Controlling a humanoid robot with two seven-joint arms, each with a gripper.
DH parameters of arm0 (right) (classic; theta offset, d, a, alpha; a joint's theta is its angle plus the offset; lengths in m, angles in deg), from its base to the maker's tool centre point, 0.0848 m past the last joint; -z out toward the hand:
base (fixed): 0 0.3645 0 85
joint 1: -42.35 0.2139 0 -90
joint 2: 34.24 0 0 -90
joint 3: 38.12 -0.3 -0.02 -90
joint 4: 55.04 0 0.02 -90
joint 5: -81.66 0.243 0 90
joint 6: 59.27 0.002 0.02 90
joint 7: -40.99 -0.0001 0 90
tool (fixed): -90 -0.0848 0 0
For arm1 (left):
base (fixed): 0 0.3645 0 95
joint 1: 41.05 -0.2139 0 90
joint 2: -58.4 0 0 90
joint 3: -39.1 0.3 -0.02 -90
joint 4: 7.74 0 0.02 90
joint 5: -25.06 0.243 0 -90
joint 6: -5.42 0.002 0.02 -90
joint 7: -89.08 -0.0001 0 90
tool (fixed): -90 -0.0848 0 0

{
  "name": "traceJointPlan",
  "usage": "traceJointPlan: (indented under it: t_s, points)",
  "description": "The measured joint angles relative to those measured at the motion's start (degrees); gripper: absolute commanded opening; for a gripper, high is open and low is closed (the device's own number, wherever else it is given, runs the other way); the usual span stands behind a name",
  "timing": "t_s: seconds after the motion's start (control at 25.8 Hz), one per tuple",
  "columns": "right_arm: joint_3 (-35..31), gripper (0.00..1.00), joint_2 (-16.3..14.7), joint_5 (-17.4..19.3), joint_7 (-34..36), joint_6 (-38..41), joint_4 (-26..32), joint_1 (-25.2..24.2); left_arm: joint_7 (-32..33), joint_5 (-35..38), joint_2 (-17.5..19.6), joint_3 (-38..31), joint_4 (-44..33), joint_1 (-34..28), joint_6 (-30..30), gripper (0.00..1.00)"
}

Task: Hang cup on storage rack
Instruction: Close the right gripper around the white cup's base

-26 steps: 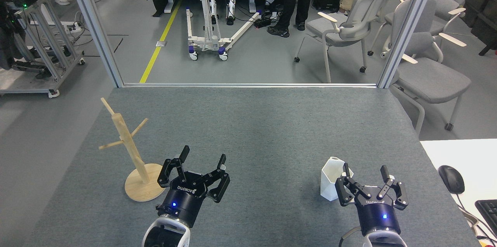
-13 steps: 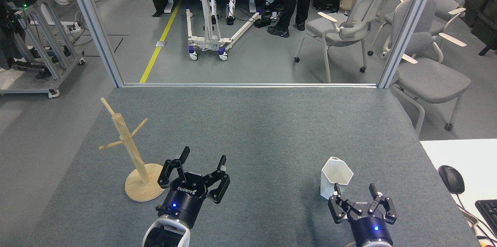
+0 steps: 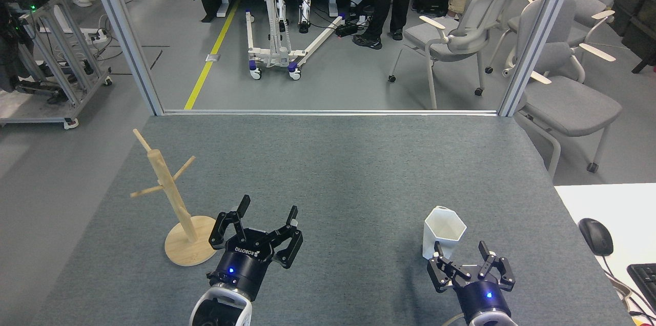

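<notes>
Rack [image 3: 174, 198]: wooden mug tree, upright on its round base near the worktop's left edge; pegs bare, angled upward so a handle would likely slide down and stay.
Left hand [image 3: 267, 218]: fingers spread open, holding nothing, just right of the rack base and not touching it. Probably parked there so it is clear of the pegs.
Worktop [image 3: 338, 172]: grey felt, bare in the middle. Wide free lane between rack and cup, nothing to knock on a carry across.
Cup [image 3: 442, 236]: white faceted cup, standing upright, mouth up, on the worktop's right side, well apart from the rack. Handle not clearly seen from here; cannot tell which way it faces.
Right hand [image 3: 461, 254]: fingers open, empty, low at the near edge just in front of the cup; left fingertip overlaps the cup's base in view, contact cannot be told. Looks lined up for a grasp, not yet made.
Right edge: worktop ends close to the cup; white desk with mouse [image 3: 596, 236] beyond, so less room that side.
Far edge: metal frame rail, well clear of everything.
</notes>
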Motion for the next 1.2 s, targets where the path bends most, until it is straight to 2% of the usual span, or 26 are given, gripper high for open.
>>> traceJointPlan:
  t_s: [0.23, 1.08, 1.16, 1.2]
  points:
    - [0.1, 1.0, 0.1, 0.03, -0.15, 0.0, -5.14, 3.86, -0.49, 0.0, -0.07, -0.02, 0.53, 0.21, 0.1, 1.0]
    - [5.04, 0.99, 1.35, 0.12, -0.04, 0.19, -14.5, 11.1, -0.61, -0.02, -0.45, 0.01, 0.72, 0.17, 0.12, 1.0]
    - [5.0, 0.95, 1.46, 0.12, -0.19, 0.19, -14.59, 11.28, -0.61, -0.02, -0.45, 0.02, 0.63, 0.09, 0.12, 1.0]
    - [4.97, 0.87, 1.48, 0.14, -0.3, 0.17, -14.61, 11.31, -0.61, 0.0, -0.45, 0.02, 0.6, 0.04, 0.12, 1.0]
